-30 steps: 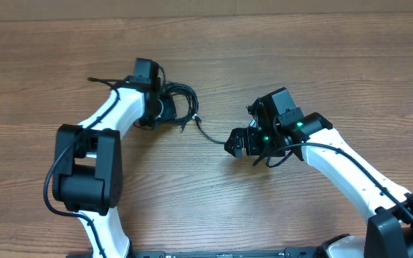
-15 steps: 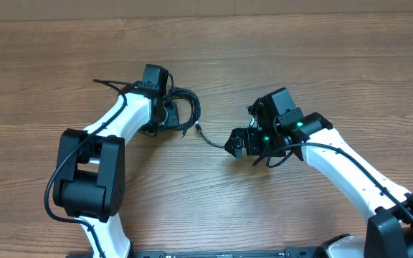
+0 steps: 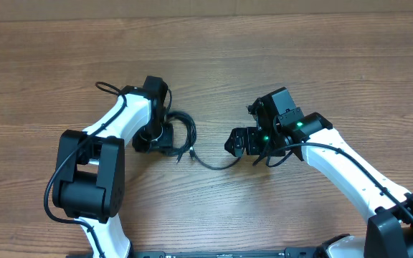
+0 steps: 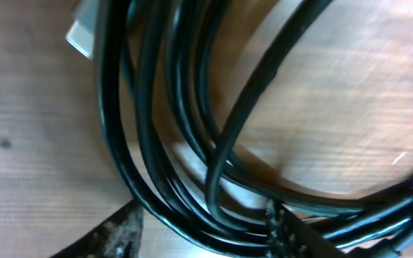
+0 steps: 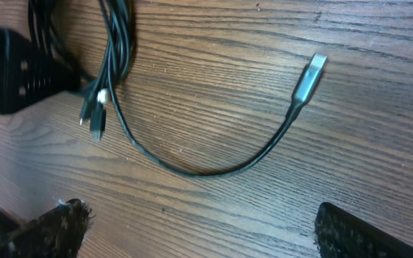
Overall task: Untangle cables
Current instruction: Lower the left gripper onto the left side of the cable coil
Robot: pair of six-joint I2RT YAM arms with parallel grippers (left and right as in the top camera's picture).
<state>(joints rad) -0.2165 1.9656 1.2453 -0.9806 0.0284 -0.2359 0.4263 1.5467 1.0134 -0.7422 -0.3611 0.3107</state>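
on the brown wood-grain table: left black two-finger gripper down on the coil of thin black cables, left of centre; cannot tell whether pinching or loose. right black two-finger gripper spread wide, near the loose silver plug. pinch behind the plug, draw right slowly, coil held back.

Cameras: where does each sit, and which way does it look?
Overhead: above the table, looking down; left arm, right arm and cable bundle show.
Left wrist: on the left arm, close over the bundle; its fingertips show.
Right wrist: on the right arm, looking down at a loose cable; its fingertips show.
Shared: all see the bundle.
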